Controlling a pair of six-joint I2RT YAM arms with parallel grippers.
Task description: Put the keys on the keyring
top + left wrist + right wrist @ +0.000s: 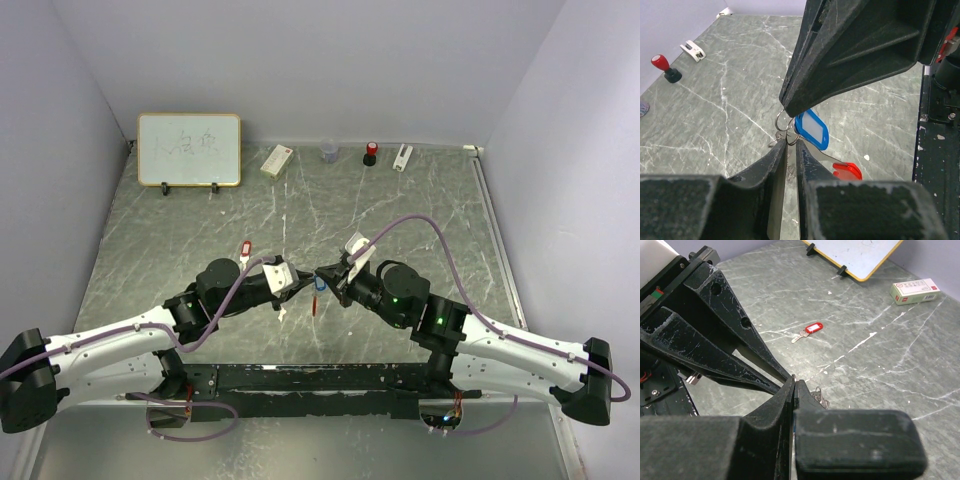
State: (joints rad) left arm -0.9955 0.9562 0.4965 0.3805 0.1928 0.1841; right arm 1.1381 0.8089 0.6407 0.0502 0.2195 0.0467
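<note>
**Jaw state.** The right gripper [793,384] is standing fully closed, its tips pinching the thin wire of the keyring [782,121] and holding it above the table [400,210]. The left gripper [790,146] is showing only a narrow slit between its fingers. Its tips are sitting directly beneath the right gripper's tips, against the ring cluster. Whether they are clamping the wire or only touching it cannot be told.

**Task items.** The blue key [812,131] is hanging just under the ring, its head touching the wire. Whether it is fully threaded on cannot be told. The red fob [847,171] is dangling below and beyond it. The red key [811,329] is lying flat on the table, well apart from both grippers, not yet on the ring.

**Hazards.**
- Ring slip: the wire is thin and the right pinch is bearing on a very small area. Any sideways pull from the left fingers is likely to twist the ring out of the grip and drop the whole cluster.
- Key loss: if the blue key is sitting only in the split of the ring, releasing either jaw is likely to let it fall off.
- Tip contact: the two sets of fingertips are nearly touching, so a small misalignment risks a collision that knocks the ring askew.
- Fetching the red key: one gripper must let go, leaving the ring on a single pinch and free to swing.
</note>
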